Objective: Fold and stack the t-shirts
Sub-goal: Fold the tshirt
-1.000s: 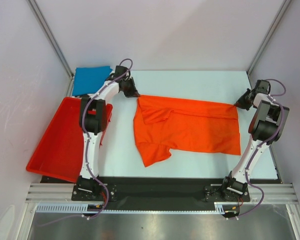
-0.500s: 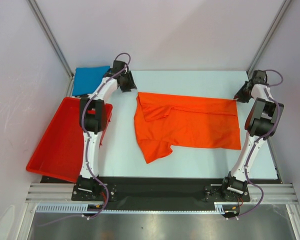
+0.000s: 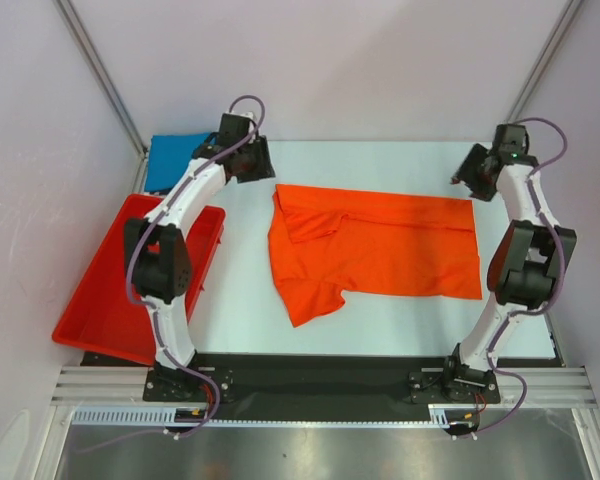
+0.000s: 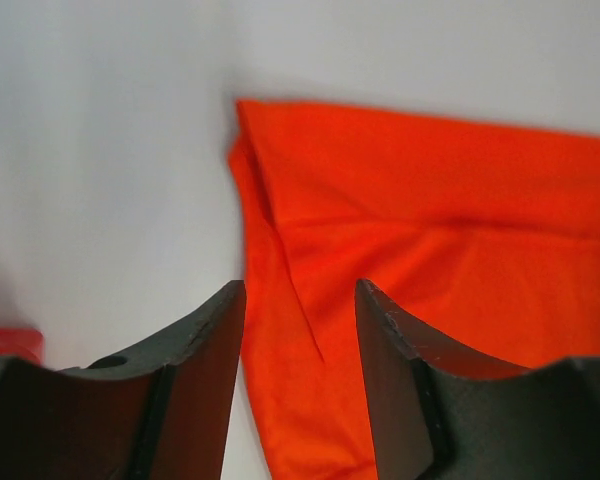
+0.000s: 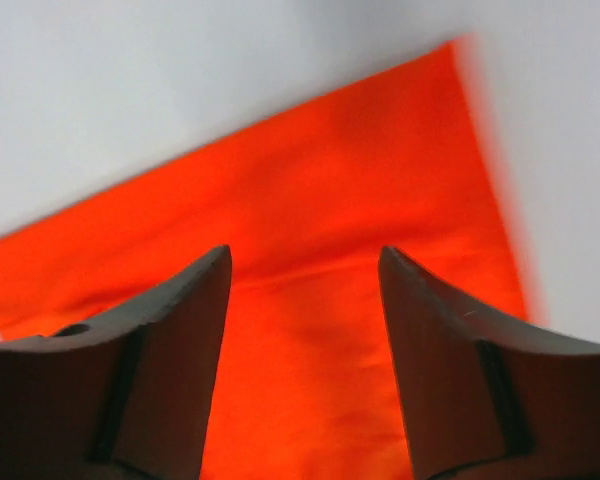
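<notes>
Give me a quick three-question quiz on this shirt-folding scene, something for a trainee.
1. True or false: the left gripper is shut on the orange t-shirt.
2. What lies beyond the red bin, at the table's far left corner? A) blue cloth B) green towel C) white cup
3. Fill in: on the right gripper, the jaws stand ___, holding nothing.
Key: 1 false, it is open and empty; 2 A; 3 open.

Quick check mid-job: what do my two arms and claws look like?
The left arm and right arm have white links, black joints and a purple cable running along each. The left claw and right claw each have two dark, tapered fingers.
</notes>
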Motion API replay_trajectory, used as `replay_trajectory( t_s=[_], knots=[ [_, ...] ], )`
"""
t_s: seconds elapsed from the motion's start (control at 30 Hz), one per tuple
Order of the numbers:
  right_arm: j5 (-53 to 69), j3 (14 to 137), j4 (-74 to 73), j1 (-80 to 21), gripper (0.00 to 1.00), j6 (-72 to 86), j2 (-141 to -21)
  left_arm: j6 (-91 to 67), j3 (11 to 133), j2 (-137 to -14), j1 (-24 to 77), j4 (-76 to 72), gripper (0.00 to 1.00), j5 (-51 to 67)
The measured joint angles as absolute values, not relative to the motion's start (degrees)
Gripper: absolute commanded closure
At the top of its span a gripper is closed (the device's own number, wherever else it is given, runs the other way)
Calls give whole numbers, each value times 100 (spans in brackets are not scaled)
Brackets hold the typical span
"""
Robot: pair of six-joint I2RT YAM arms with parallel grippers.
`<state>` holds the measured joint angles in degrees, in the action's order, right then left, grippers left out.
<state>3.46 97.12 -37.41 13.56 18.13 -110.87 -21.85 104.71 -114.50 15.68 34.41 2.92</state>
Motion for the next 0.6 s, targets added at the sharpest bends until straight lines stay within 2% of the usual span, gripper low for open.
replay_trajectory(
  t_s=[0.13,0.27,0.43,0.6],
  knots=[
    [1323,8383,-2495,458,30,2646,-10320,-2182,9677,-10855,2027,3406,47,471],
    [2040,7183,-902,-681,30,3745,-10363,-2176,8914,-10632,2399,3326,44,617],
    [2340,6932,1,-1662,31,4445,-11043,-2176,8073,-10366,2541,3234,46,770],
    [2338,6932,429,-1885,32,4659,-11284,-2176,7393,-9926,2561,3030,47,829]
  ],
)
